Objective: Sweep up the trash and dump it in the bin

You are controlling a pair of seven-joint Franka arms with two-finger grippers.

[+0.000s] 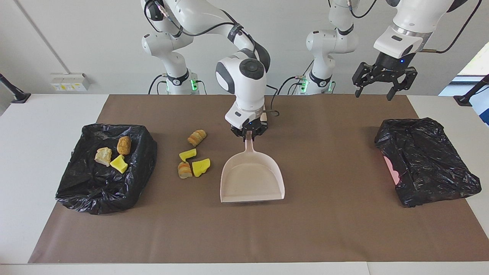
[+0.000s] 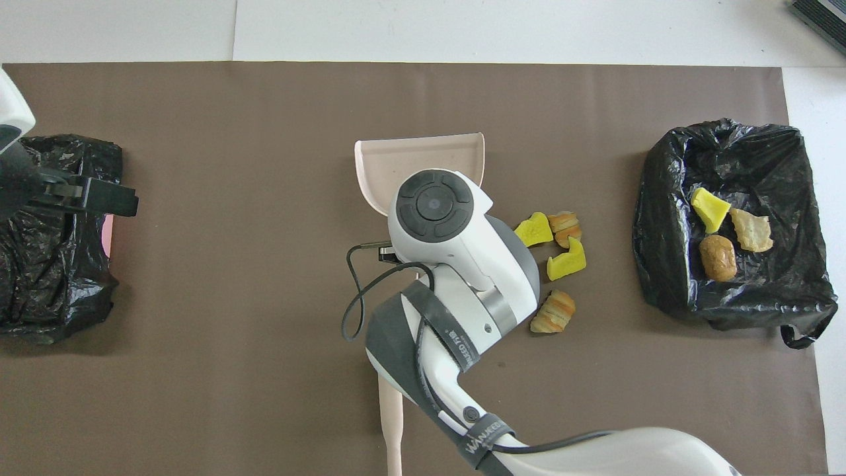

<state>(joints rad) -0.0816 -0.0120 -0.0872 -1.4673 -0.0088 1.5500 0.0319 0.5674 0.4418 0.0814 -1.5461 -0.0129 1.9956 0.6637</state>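
While the right end effector [image 1: 250, 134] pinches the dustpan [image 1: 252, 178] handle, the left end effector [image 1: 379, 84] hangs spread.

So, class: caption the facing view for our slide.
Right gripper holds pale pink plastic dustpan beside four loose scraps.

Trash [image 1: 193, 160]: scraps on mat and in bag [image 1: 72, 191]

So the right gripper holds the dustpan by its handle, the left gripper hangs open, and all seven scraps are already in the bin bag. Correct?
Not quite. Only three scraps lie in the bin bag; four scraps remain on the brown mat, beside the dustpan. The facing view shows it. The rest holds: the right gripper grips the dustpan's handle, and the left gripper hangs open.
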